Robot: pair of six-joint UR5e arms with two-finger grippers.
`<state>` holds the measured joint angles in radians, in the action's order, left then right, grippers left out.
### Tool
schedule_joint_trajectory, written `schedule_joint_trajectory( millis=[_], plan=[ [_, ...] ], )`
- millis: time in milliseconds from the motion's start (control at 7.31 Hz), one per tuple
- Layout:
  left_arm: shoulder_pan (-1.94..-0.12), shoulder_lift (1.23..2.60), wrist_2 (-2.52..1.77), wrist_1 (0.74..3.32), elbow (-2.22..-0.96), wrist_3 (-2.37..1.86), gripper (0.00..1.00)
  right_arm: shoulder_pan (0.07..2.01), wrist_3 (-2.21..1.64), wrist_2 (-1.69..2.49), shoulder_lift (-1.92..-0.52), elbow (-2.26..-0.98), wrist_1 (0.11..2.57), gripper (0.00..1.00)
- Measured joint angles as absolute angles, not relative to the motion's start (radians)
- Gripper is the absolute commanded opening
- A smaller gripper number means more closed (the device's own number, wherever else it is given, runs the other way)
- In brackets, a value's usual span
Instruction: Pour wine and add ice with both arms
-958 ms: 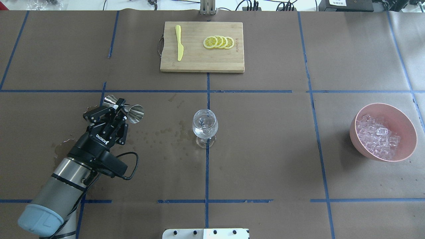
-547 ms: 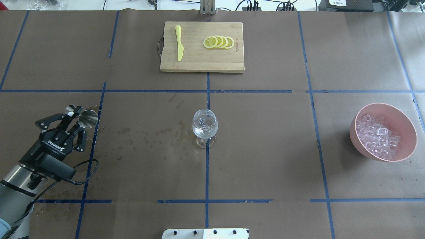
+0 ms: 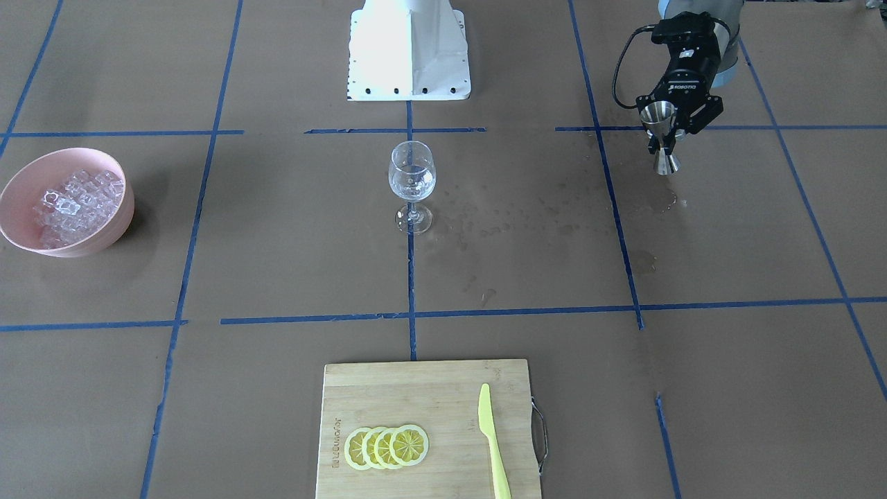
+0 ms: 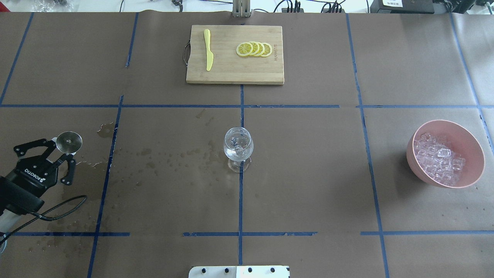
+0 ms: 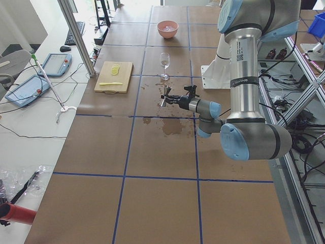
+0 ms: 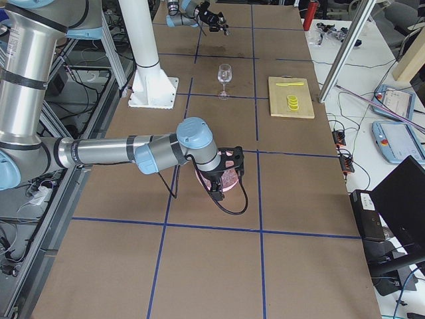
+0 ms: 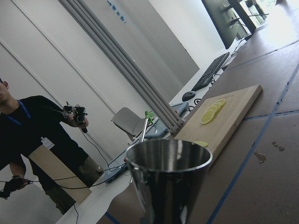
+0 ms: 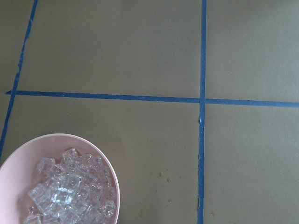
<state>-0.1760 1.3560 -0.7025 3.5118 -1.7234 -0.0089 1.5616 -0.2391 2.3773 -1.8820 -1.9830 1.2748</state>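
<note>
- L gripper [image 3: 665, 138]: clamping steel jigger [image 3: 667, 163] upright, hovering above desk [image 4: 308, 193], well apart from wine glass [image 4: 238, 146].
- Wine: prob. sitting in glass; pour looking done.
- Ice [image 4: 440, 160]: lying heaped in pink bowl [image 4: 413, 152].
- R gripper [image 6: 224, 174]: hanging over bowl; open.
- Next: setting jigger down; R gripper needing to take cubes to glass.

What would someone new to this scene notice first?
Probably the left tool gripping an upright steel jigger above wet splashes on the robot's left side of the table. Next, the wine glass standing alone at the centre, and the pink bowl heaped with ice on the right.
</note>
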Motion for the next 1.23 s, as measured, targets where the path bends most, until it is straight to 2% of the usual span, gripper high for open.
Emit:
schedule_joint_trajectory(
  millis=[547, 958, 1232],
  plan=[
    [-0.170, 1.360, -0.691, 3.530, -1.635, -0.540, 0.00, 1.562, -0.244, 2.376, -1.902, -1.981, 1.222, 1.00],
    [-0.160, 1.448, -0.565, 3.538, -1.473, -0.641, 0.00, 1.562, -0.245, 2.376, -1.905, -1.982, 1.221, 1.00],
    [-0.157, 1.495, -0.525, 3.538, -1.412, -0.632, 0.00, 1.563, -0.245, 2.376, -1.906, -1.983, 1.221, 1.00]
  ],
)
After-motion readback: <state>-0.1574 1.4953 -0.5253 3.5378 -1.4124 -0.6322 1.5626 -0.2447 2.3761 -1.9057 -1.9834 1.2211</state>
